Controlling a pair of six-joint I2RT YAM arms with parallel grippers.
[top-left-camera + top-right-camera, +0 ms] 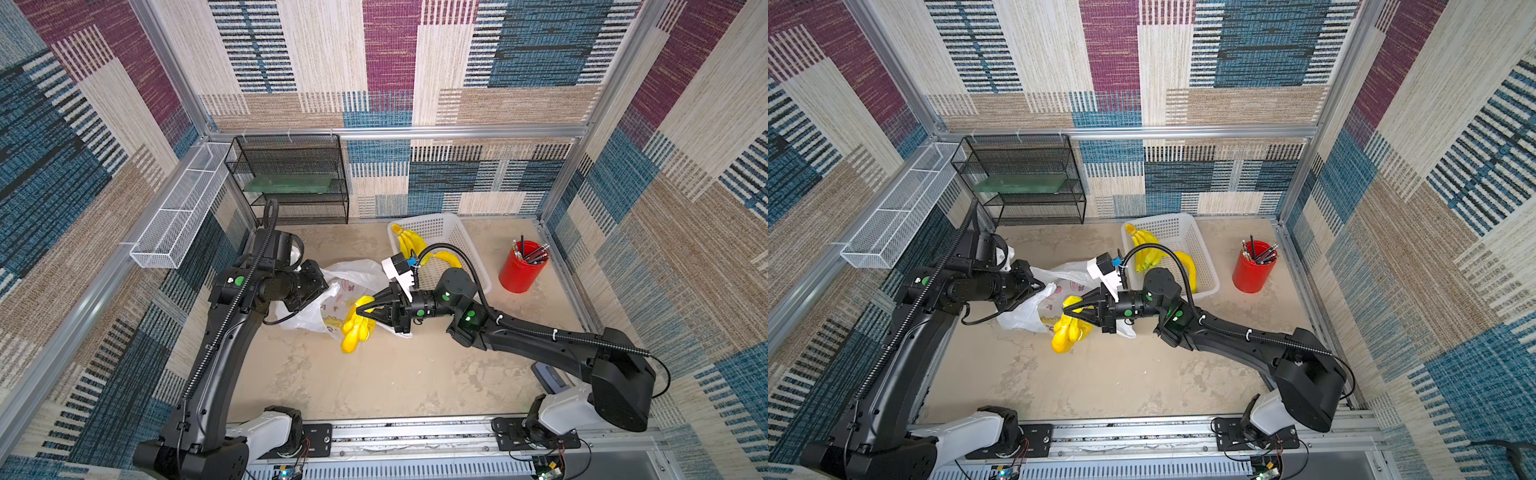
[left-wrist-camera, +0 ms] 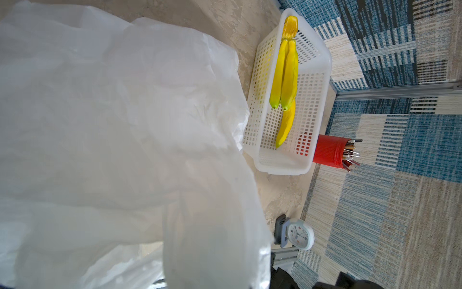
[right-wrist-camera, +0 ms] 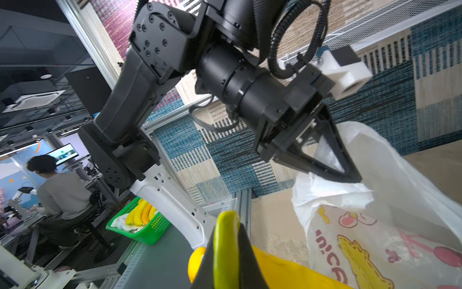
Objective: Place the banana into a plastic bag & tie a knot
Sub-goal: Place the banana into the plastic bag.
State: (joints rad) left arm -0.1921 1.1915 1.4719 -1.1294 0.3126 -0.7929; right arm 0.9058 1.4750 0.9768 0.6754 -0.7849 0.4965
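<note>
My right hand is clamped on the top end of the banana bunch, which hangs at the mouth of the plastic bag on the table. My left hand is pinched tight on the bag's rim. The bunch looks stiff and smooth, while the film looks limp and slippery and is, I judge, best gripped by its 2 handles.
</note>
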